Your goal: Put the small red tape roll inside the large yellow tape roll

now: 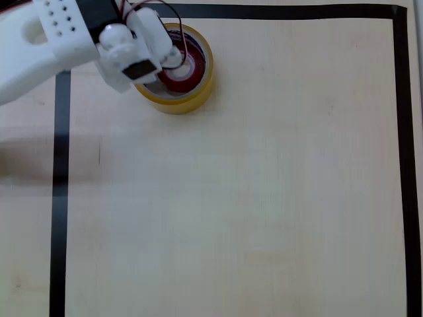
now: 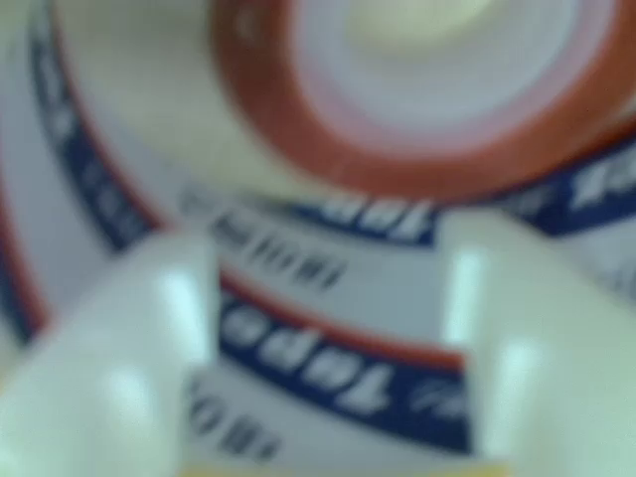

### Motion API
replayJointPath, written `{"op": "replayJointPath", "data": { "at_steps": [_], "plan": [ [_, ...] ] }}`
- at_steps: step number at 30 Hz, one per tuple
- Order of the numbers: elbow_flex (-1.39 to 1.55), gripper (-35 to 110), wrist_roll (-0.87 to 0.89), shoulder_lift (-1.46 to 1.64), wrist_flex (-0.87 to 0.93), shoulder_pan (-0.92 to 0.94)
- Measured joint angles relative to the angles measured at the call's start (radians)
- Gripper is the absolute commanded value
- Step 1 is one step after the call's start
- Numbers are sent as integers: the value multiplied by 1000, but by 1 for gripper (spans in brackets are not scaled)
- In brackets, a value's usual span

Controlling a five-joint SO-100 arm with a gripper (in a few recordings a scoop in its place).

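A: What do we have in the overhead view?

B: We see the large ring of translucent yellowish packing tape (image 1: 177, 100) standing flat on the pale wooden table (image 1: 238, 198), near the top left corner of a rectangle marked out in black tape lines (image 1: 60, 198). Inside its hole lies the small flat red tape roll with a white core (image 1: 184, 74).

A: So the red ring is within the yellow one?

B: Yes, we see it sitting inside the core, toward the right side of the hole. The white plastic arm (image 1: 46, 39) reaches in from the upper left, and its gripper (image 1: 173, 54) hangs over the left part of the yellow roll, covering some of the rim.

A: And from the wrist view?

B: It is blurred, but we make out the red roll (image 2: 417, 129) at the top, lying flat, with its pale core (image 2: 447, 60) facing us. Below it runs the yellow roll's inner white cardboard wall (image 2: 328, 328) with blue and red printing. Two white fingers (image 2: 119, 378) rise from the bottom edge, one at each side.

A: Are the fingers holding anything?

B: We see them spread apart with the printed wall showing between them, and the red roll lies beyond their tips. The gripper is released, grasping nothing.
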Motion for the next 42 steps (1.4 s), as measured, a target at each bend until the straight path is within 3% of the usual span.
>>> {"op": "replayJointPath", "data": {
  "at_steps": [6,10,21,27,34,42],
  "plan": [
    [2,9,38,183,-25,83],
    [140,10,86,430,-135,147],
    [1100,13,201,1442,-611,345],
    [1526,14,232,1922,-675,463],
    [1649,15,273,2080,-672,535],
    [1810,15,293,2085,-672,492]
  ]
}}
